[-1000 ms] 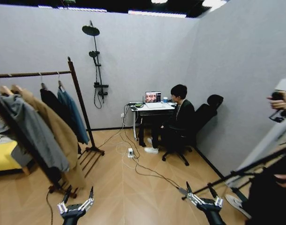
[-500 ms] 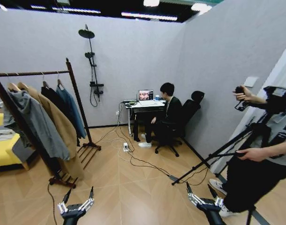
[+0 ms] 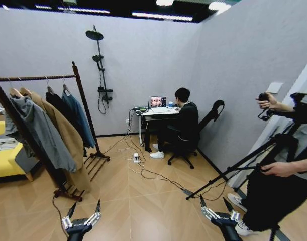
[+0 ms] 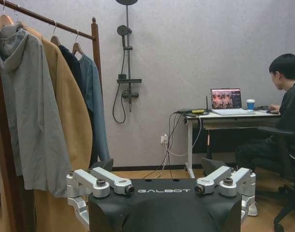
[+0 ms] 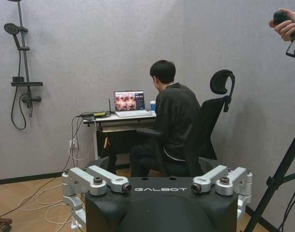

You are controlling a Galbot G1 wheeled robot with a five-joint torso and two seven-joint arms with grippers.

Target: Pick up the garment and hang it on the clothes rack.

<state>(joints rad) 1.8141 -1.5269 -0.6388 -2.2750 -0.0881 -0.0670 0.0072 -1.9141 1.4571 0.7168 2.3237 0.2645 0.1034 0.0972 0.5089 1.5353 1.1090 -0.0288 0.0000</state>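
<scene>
A grey-walled room with a wood-pattern floor (image 3: pixel 143 201) holds the scene, and on its left side the teal-blue garment (image 3: pixel 78 118) already hangs by its hanger hook from the bar of the clothes rack (image 3: pixel 85 108), at the far end just beside the rack's post with the knob top. Next to it on the bar, toward the near end, hang a dark top (image 3: pixel 57 108), a long tan coat (image 3: pixel 68 143) and a grey hooded jacket (image 3: pixel 40 135), each touching its neighbour. The left wrist view shows the same row closer, with the garment (image 4: pixel 95 104) falling shorter than the tan coat (image 4: pixel 70 125). On the far wall just right of the rack stands a black shower stand (image 3: pixel 99 70). Farther right, a desk (image 3: pixel 156 113) carries an open laptop (image 3: pixel 158 102); the right wrist view adds a blue cup (image 5: pixel 152 105) beside that laptop. Cables (image 3: pixel 143 173) trail from the desk across the floor. A tripod (image 3: pixel 243 163) stands at the right. Low in the head view, near the robot, the left gripper (image 3: pixel 84 211) and the right gripper (image 3: pixel 214 203) hover above the floor, well apart from the rack, each with fingers spread and holding nothing.
</scene>
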